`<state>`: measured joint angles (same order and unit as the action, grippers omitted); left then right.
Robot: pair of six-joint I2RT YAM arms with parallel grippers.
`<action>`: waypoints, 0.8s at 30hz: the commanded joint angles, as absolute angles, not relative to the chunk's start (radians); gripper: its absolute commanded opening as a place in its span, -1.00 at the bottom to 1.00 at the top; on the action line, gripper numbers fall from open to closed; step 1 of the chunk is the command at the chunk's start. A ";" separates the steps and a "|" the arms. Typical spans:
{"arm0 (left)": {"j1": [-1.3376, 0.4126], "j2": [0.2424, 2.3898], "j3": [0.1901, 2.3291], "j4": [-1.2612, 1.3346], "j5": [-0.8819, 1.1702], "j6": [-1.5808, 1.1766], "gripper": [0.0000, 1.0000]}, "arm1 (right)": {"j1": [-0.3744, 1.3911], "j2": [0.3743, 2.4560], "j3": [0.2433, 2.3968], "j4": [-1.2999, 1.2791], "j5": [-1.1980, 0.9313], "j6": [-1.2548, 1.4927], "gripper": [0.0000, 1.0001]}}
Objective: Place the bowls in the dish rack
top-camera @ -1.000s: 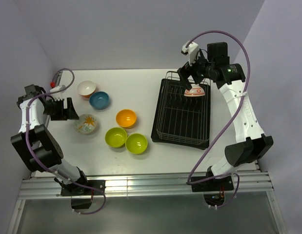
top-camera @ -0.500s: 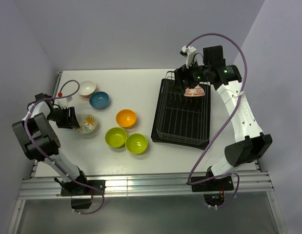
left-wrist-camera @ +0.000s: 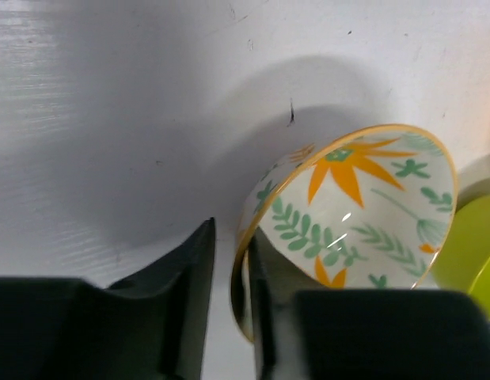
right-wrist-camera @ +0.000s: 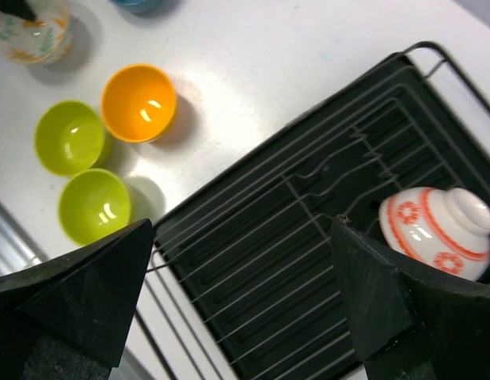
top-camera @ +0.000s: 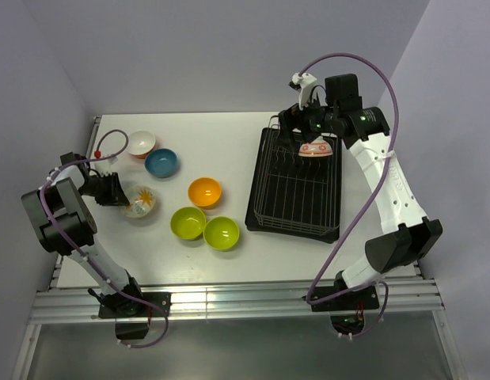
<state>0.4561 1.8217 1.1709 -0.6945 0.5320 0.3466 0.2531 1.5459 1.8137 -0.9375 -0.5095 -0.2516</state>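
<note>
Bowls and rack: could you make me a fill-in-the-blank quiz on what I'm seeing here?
1. The red-patterned bowl in the rack lies ____.
2. The left hand has its fingers either side of the rim of the floral bowl, which is cream with green leaves and ____ flowers.
3. The right hand, over the rack, is ____.
4. The lime bowls on the table number ____.

Missing words: upside down; orange; open; two.

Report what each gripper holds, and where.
Left gripper pinches the cream floral plastic bowl by its near rim; right gripper is open, holding nothing.
</note>
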 commanded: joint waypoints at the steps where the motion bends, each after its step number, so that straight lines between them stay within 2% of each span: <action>1: 0.449 1.835 1.166 -0.647 0.572 0.325 -0.49 | 0.261 1.459 1.795 -0.821 -0.404 -0.282 1.00; 2: 0.446 1.835 1.166 -0.646 0.575 0.325 -0.55 | 0.261 1.447 1.787 -0.809 -0.399 -0.300 1.00; 3: 0.442 1.827 1.164 -0.647 0.580 0.325 -0.72 | 0.262 1.428 1.784 -0.808 -0.394 -0.323 1.00; 4: 0.440 1.822 1.164 -0.649 0.595 0.328 -0.80 | 0.262 1.422 1.779 -0.810 -0.384 -0.324 1.00; 7: 0.434 1.781 1.163 -0.658 0.626 0.331 -0.99 | 0.262 1.393 1.758 -0.807 -0.373 -0.333 1.00; 14: 0.381 1.568 1.192 -0.699 0.753 0.334 -1.00 | 0.262 1.422 1.807 -0.925 -0.573 -0.290 1.00; 19: 0.218 1.321 1.206 -0.616 0.698 0.314 -0.99 | 0.265 1.459 1.852 -0.951 -0.719 -0.221 1.00; 24: 0.028 1.142 1.192 -0.471 0.670 0.236 -1.00 | 0.271 1.421 1.778 -0.832 -0.872 -0.071 1.00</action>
